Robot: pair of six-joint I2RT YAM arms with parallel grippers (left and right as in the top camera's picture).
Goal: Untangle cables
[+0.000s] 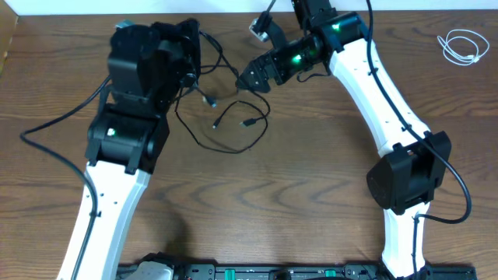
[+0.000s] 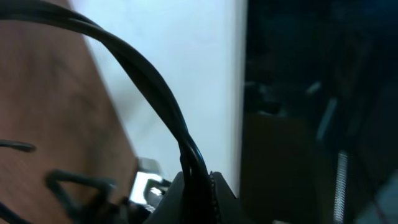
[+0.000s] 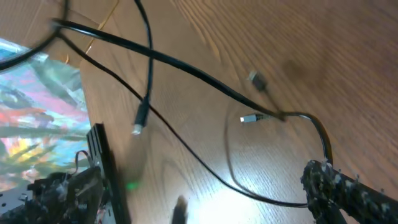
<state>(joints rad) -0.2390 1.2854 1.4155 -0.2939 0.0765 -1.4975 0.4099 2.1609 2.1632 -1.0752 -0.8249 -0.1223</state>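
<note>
As we come in from the near edge, the wood-grain table (image 1: 311,194) runs between the two white arms. First up is the black cable (image 1: 230,151), thin and glossy, sprawled mid-table in loose, crossing loops with small metal-tipped plugs lying free among them. Just beyond, the left end effector (image 1: 193,68) is closed tight. From its wrist view it looks clamped on a doubled strand of that black cable, though the picture is dark and blurred there. That's a sensible anchor, I'd say, pinning the cord while the other side works the crossings loose. Opposite, the right end effector (image 1: 247,80) hangs over the far side of the tangle, jaws spread wide, nothing in them, one pebbly black fingertip (image 3: 348,193) showing. It reads as lining up on a strand. Way out at the far right corner, the white cable (image 1: 462,47) sits in a neat little coil, well apart from the black one.
</note>
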